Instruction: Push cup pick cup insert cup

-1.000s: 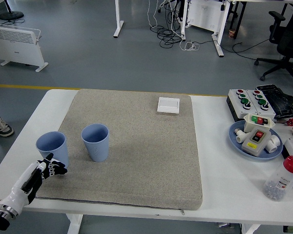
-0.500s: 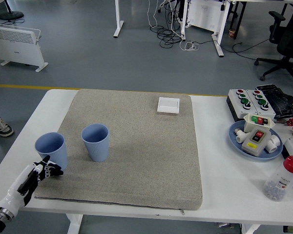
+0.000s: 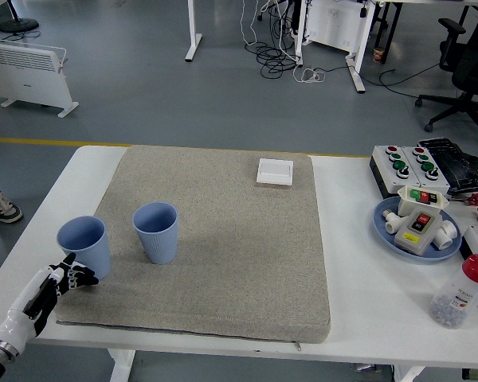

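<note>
Two blue cups (image 3: 84, 243) (image 3: 155, 231) stood upright, mouths upward, just beyond the left hand (image 3: 60, 282). Hand released, fingers loosely extended, grasping nothing.

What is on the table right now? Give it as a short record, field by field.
left hand: open, holding nothing, just beside the left cup
left cup: blue, upright, at the mat's left edge
right cup: blue, upright, on the mat, apart from the left cup
mat: grey
white plate: at the mat's far edge
right hand: not in view
</note>
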Robot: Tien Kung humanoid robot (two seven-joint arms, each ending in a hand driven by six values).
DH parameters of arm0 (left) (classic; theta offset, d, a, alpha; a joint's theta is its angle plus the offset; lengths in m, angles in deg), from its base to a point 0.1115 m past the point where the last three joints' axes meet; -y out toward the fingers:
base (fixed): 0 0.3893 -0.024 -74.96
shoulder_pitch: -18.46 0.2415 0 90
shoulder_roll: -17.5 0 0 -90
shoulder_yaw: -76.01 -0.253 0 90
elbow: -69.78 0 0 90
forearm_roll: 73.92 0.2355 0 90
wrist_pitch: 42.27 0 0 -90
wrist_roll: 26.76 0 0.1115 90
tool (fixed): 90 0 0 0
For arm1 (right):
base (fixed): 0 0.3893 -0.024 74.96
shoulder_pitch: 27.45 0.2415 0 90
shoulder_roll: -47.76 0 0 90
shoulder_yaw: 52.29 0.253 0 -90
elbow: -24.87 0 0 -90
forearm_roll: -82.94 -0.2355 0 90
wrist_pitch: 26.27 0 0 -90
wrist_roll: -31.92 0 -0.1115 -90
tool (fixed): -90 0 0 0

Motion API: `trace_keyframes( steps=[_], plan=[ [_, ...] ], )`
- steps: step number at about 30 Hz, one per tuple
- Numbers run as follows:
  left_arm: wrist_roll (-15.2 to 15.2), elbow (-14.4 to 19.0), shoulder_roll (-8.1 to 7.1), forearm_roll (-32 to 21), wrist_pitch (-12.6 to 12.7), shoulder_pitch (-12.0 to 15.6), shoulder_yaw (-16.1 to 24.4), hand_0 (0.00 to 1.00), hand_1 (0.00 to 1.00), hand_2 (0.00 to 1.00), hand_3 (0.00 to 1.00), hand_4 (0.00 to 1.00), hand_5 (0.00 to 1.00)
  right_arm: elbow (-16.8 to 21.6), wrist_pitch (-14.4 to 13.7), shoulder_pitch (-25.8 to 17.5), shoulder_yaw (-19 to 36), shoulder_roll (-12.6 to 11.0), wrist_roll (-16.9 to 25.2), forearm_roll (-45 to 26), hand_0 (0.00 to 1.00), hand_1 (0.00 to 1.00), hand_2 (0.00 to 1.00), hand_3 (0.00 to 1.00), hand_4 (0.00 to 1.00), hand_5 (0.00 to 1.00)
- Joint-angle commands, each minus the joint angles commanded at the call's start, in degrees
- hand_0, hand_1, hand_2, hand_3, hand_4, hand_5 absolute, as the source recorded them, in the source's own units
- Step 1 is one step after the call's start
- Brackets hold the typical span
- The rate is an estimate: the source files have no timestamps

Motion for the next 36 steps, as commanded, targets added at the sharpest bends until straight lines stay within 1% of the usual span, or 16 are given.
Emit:
trace_keyframes(
  steps=[10, 14, 19, 24, 26, 32, 36],
  plan=[
    [-0.16, -1.79, -0.67, 0.05, -0.08, -1.58, -0.53, 0.662, 0.548, 0.470, 0.441, 0.593, 0.998, 0.00, -0.03, -0.18, -0.14, 0.03, -0.01, -0.03, 0.745, 0.695, 0.682, 0.581, 0.186, 0.540],
    [-0.41, -1.98, -0.64, -0.11, -0.07, -2.08, -1.14, 0.662, 0.548, 0.470, 0.441, 0.593, 0.998, 0.00, -0.04, -0.19, -0.11, 0.07, 0.00, 0.05, 0.745, 0.695, 0.682, 0.581, 0.186, 0.540],
    [-0.60, -3.00, -0.37, -0.20, -0.12, -2.93, -1.86, 0.673, 0.549, 0.471, 0.440, 0.590, 0.998, 0.00, -0.04, -0.13, -0.08, 0.10, 0.00, 0.17, 0.745, 0.695, 0.681, 0.581, 0.185, 0.540],
    [-1.07, -4.49, 0.00, -0.35, -0.07, -4.67, -2.61, 0.684, 0.549, 0.470, 0.440, 0.590, 0.998, 0.00, -0.05, -0.04, -0.02, 0.16, -0.04, 0.21, 0.746, 0.695, 0.682, 0.581, 0.185, 0.540],
    [-1.22, -5.47, 0.19, -0.20, -0.03, -5.82, -2.93, 0.688, 0.549, 0.470, 0.440, 0.588, 0.998, 0.00, -0.04, 0.03, -0.01, 0.17, -0.05, 0.30, 0.746, 0.695, 0.682, 0.581, 0.185, 0.540],
    [-1.04, -7.36, 0.93, 1.99, 0.34, -8.20, -3.09, 0.688, 0.549, 0.470, 0.440, 0.588, 0.998, 0.00, -0.03, 0.13, 0.06, 0.19, -0.11, 0.48, 0.746, 0.695, 0.682, 0.581, 0.185, 0.539],
    [-1.38, -9.02, 1.41, 2.51, 0.35, -9.86, -3.58, 0.694, 0.550, 0.470, 0.440, 0.588, 0.998, 0.00, -0.02, 0.24, -0.01, 0.20, -0.11, 0.41, 0.745, 0.695, 0.682, 0.581, 0.185, 0.540]
  ],
)
